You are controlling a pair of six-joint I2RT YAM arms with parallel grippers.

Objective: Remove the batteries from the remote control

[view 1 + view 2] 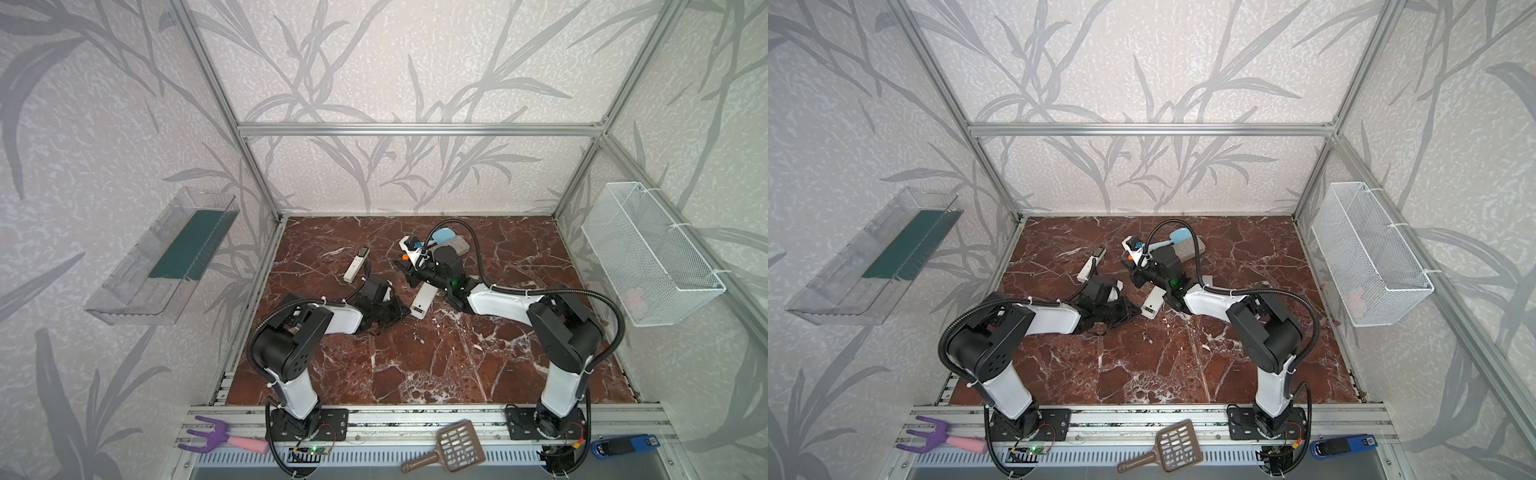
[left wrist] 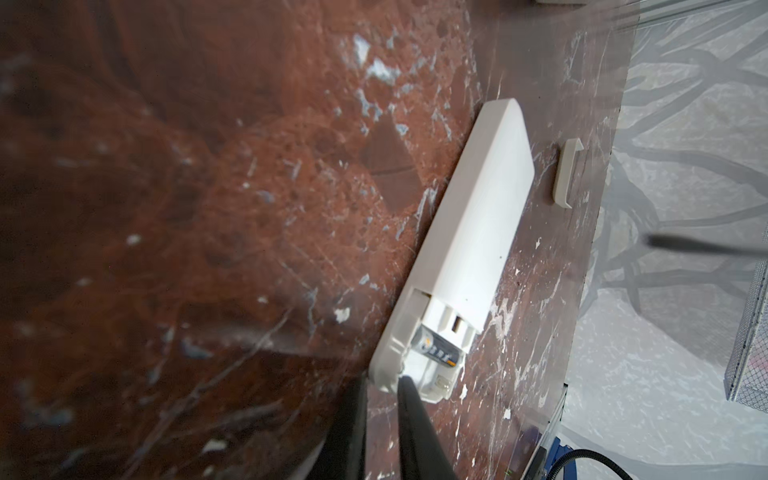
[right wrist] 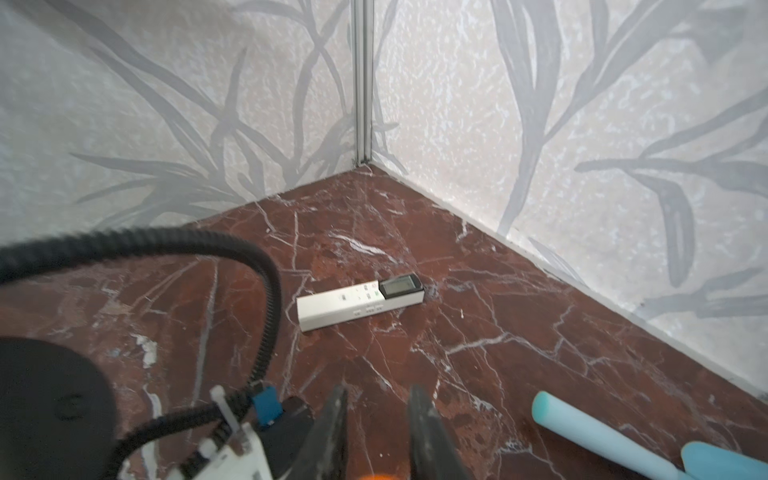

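The white remote control (image 1: pixel 423 303) (image 2: pixel 469 249) lies back-up at mid-table with its battery bay open. One dark battery (image 2: pixel 440 353) with a silvery end sits in the bay. Another battery (image 1: pixel 417 336) (image 1: pixel 1147 336) lies loose on the marble just in front. My left gripper (image 2: pixel 382 380) (image 1: pixel 402 313) is shut on the rim at the remote's open end. My right gripper (image 3: pixel 376 392) (image 1: pixel 404 268) hovers behind the remote, shut on an orange-handled screwdriver (image 1: pixel 405 257), of which only the orange handle shows between its jaws in the right wrist view.
The white bay cover (image 2: pixel 567 172) lies beside the remote. A second remote with a display (image 1: pixel 356 264) (image 3: pixel 359 301) lies at back left. A light-blue spatula (image 1: pixel 444 237) (image 3: pixel 602 440) and a grey block (image 1: pixel 459 245) lie at the back. A wire basket (image 1: pixel 648 253) hangs on the right wall.
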